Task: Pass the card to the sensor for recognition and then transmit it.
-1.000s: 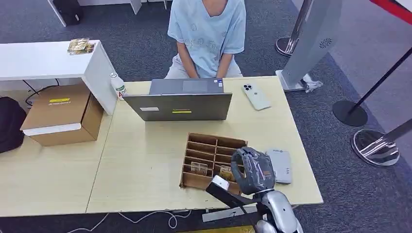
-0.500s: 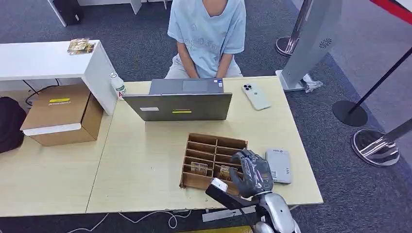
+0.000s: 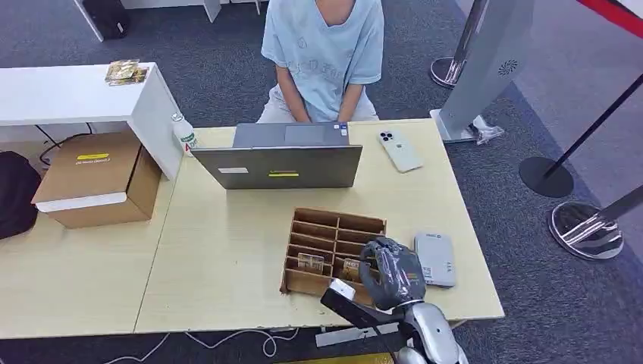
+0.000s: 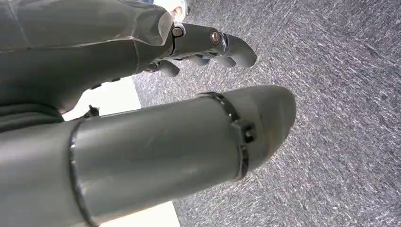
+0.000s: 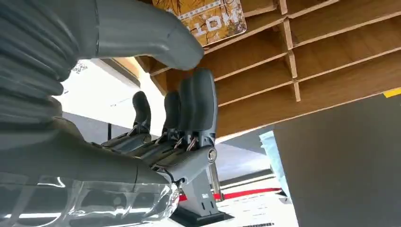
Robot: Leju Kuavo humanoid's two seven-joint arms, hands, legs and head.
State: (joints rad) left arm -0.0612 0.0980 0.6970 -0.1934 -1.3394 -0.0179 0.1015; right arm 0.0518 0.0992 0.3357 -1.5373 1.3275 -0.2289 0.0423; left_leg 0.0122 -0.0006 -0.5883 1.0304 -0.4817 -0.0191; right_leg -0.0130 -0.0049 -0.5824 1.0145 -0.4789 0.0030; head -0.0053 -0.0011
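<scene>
Desk [image 3: 227,258] space held a wooden slotted box [image 3: 334,246] beside the grey sensor [image 3: 435,258], handy for scanning, while the right hand [image 3: 390,273] hovered with fingers apart, holding nothing, over the upright card [image 3: 351,269]; the left hand [image 4: 208,45] hung loosely unclenched and idle.

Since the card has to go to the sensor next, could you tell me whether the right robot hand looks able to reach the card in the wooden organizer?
Probably yes. The right robot hand hovers open at the wooden organizer, right by the patterned card, whose top edge stands clear of its slot; nothing blocks it.
</scene>
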